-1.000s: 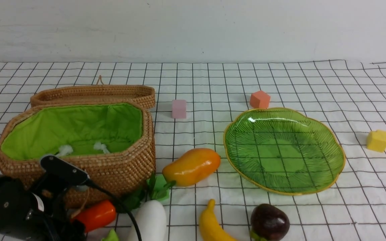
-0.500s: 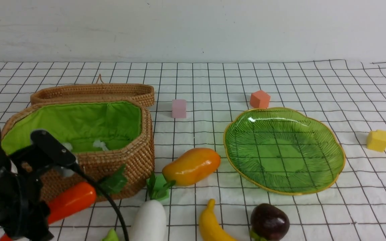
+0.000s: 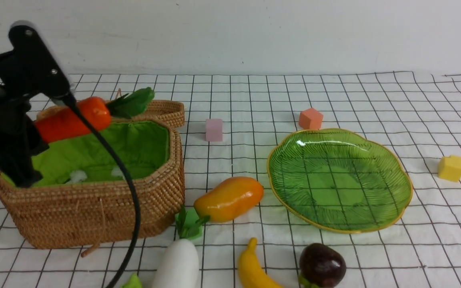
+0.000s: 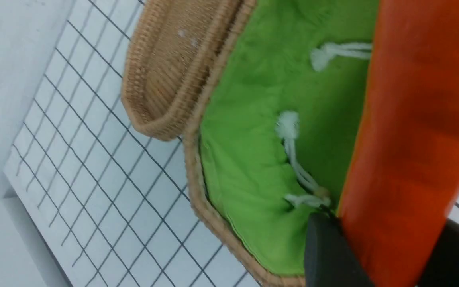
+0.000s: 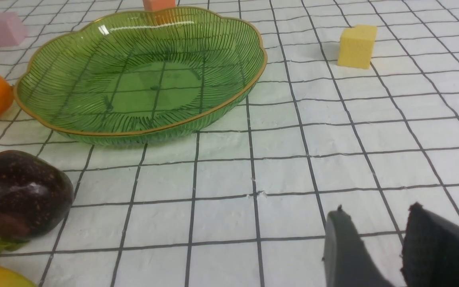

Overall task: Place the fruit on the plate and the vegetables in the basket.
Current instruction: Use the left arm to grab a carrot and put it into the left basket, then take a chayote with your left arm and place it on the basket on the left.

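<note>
My left gripper (image 3: pixel 34 134) is shut on the orange-red carrot (image 3: pixel 74 120) and holds it in the air over the open basket (image 3: pixel 94 212), leafy top toward the lid (image 3: pixel 166 110). In the left wrist view the carrot (image 4: pixel 412 119) sits between the dark fingers (image 4: pixel 329 251) above the green lining. The white radish (image 3: pixel 178 264), mango (image 3: pixel 228 199), banana (image 3: pixel 252 268) and purple fruit (image 3: pixel 321 265) lie on the cloth. The green plate (image 3: pixel 338 178) holds nothing. My right gripper (image 5: pixel 377 215) is open and empty, low over the cloth near the plate (image 5: pixel 142 79) and purple fruit (image 5: pixel 18 195).
Small cubes lie around: pink (image 3: pixel 213 130), orange (image 3: pixel 310 119) behind the plate, yellow (image 3: pixel 451 168) at the right, green (image 3: pixel 133 282) behind the white radish. The left arm's cable hangs in front of the basket. A white wall closes the back.
My left arm has lifted the carrot from the cloth in front of the basket up and back, over the basket's opening. The other fruit and vegetables have not moved.
</note>
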Action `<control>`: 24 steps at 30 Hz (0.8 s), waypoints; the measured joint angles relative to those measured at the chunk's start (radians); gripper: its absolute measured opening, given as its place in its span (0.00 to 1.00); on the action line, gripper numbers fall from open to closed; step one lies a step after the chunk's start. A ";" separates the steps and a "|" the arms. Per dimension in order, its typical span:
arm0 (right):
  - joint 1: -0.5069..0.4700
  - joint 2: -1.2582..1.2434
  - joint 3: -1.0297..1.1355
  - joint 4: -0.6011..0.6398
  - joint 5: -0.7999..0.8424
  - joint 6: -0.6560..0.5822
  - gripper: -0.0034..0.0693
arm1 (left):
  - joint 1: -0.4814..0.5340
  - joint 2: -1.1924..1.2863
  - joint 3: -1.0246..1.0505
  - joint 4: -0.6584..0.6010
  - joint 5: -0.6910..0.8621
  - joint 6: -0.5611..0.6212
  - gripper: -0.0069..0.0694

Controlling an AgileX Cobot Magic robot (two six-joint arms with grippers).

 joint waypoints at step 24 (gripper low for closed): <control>0.000 0.000 0.000 0.000 0.000 0.000 0.38 | 0.000 -0.143 0.100 -0.521 0.359 -0.130 0.85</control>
